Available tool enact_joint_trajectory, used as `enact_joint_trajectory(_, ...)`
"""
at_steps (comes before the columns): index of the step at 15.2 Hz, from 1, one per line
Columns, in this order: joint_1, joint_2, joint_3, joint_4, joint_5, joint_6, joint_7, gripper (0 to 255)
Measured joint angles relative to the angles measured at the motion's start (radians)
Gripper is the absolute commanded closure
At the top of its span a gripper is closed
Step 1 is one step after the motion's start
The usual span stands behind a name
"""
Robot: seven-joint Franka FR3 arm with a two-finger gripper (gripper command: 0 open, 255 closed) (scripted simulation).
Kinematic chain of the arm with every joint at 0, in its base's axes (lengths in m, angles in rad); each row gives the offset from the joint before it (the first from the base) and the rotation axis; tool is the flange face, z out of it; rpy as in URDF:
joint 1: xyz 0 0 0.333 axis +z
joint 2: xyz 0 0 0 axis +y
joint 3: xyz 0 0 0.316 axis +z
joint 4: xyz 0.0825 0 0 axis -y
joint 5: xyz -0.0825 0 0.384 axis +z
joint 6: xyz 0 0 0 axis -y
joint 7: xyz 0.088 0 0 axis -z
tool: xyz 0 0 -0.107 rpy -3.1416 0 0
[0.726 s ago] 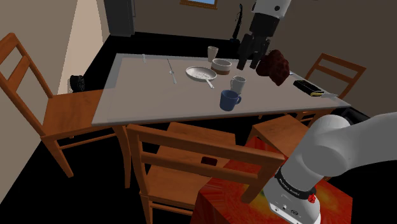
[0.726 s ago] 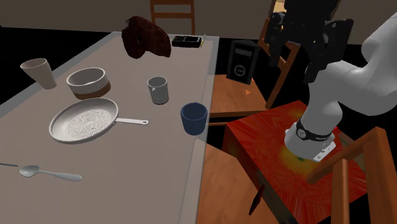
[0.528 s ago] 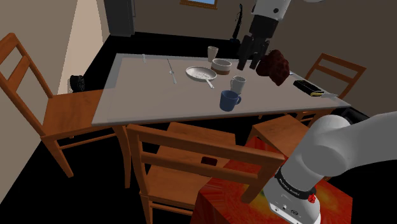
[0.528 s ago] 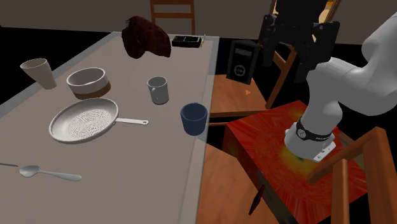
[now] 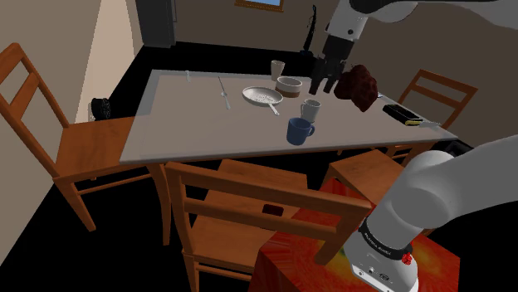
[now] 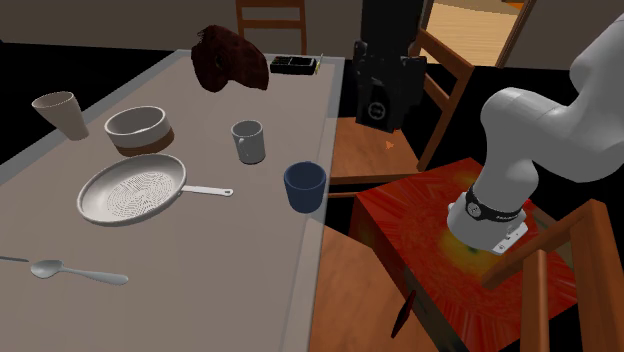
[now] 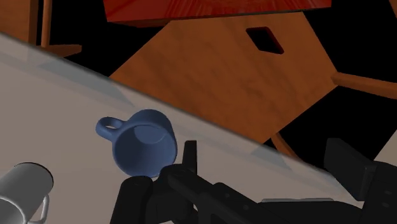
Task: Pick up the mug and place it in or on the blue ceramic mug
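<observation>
On the pale table (image 5: 191,116), the grey mug (image 5: 310,109) stands upright below the hovering gripper (image 5: 324,85) (fingers apart, empty), off to the side, away from the stand.

Long grey rectangular table (image 5: 191,124) is sitting mid-room, with brown wooden slat-back chairs crowding around it. The left-end chair (image 5: 79,137) is standing at the shoulder view's left. The near-side chair (image 5: 249,203) is facing the table's long edge, and the far-corner chair (image 5: 432,90) is peeking in at the right. The floor (image 5: 50,249) is rendering as plain black. A beige side wall (image 5: 112,41) is running up the left, and a darker brown back wall (image 5: 224,29) is closing off the rear. A wood-framed window (image 5: 259,3) is showing blue at the top edge. Lighting is looking pretty dim overall.
</observation>
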Motion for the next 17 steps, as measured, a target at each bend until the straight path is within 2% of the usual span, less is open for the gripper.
enact_joint_trajectory(9,-0.038,0.215,-0.155,0.066,-0.036,0.148,-0.185,0)
enact_joint_trajectory(17,-0.061,0.473,-0.277,0.212,0.024,0.247,-0.364,0)
